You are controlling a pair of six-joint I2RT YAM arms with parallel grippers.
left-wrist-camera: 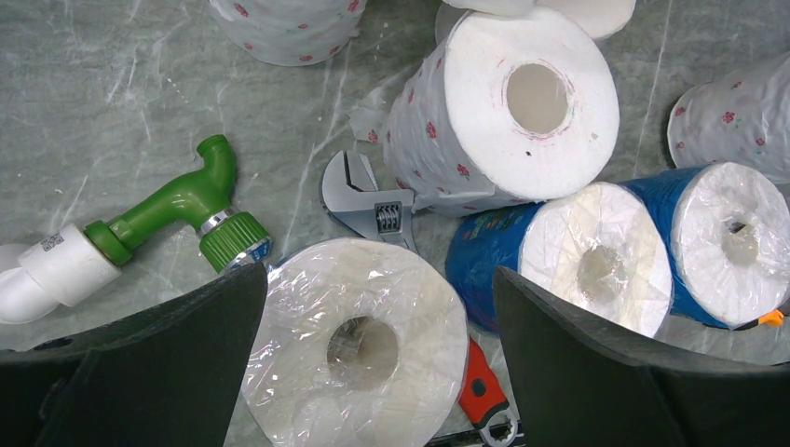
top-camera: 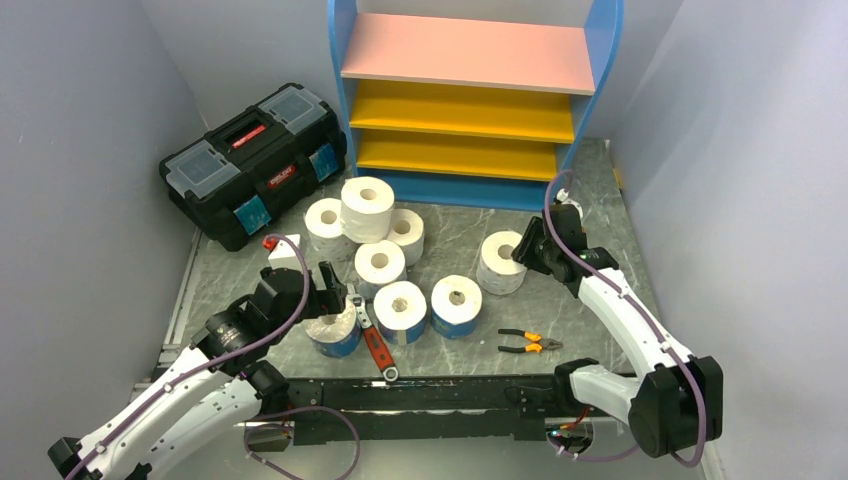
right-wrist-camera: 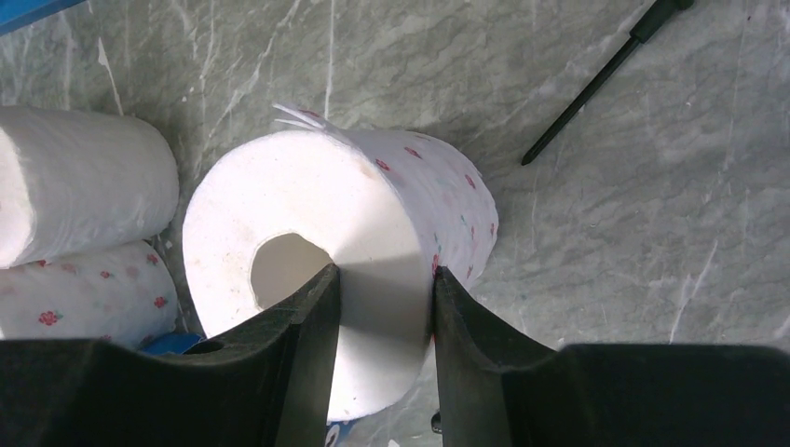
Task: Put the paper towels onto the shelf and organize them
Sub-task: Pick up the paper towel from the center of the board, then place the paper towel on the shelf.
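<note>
Nearest us, the left claw [left-wrist-camera: 377, 284] is spread wide, straddling the nearest roll [left-wrist-camera: 359, 349] without pinching it. That roll stands upright on the table [top-camera: 600, 200], core pointing straight up, with clear film over its top and blue print down its side. Just beside it at 3 o'clock lies a red-handled wrench [top-camera: 372, 338]. The pliers [top-camera: 528, 342] sit well apart, further toward 3 o'clock.

One step deeper, two blue-wrapped rolls [top-camera: 400, 310] stand side by side, holes up. At their 2 o'clock the right claw [right-wrist-camera: 384, 275] is narrowed onto the pink-dotted roll [right-wrist-camera: 298, 214]. One finger is down inside the core, the other is on the outer skin, and the paper wall is pinched between them. That roll stands on end too, with a torn wrapper flap at its top rim.

Behind the blue pair, four more rolls [top-camera: 380, 265] bunch together, all on end, one riding on top of the others. At 10 o'clock is the black toolbox [top-camera: 255, 160], lid shut. Farthest, at 12 o'clock, is the shelf [top-camera: 470, 55], a blue frame with a pink board over two yellow. Every roll is on the table in front of it.
</note>
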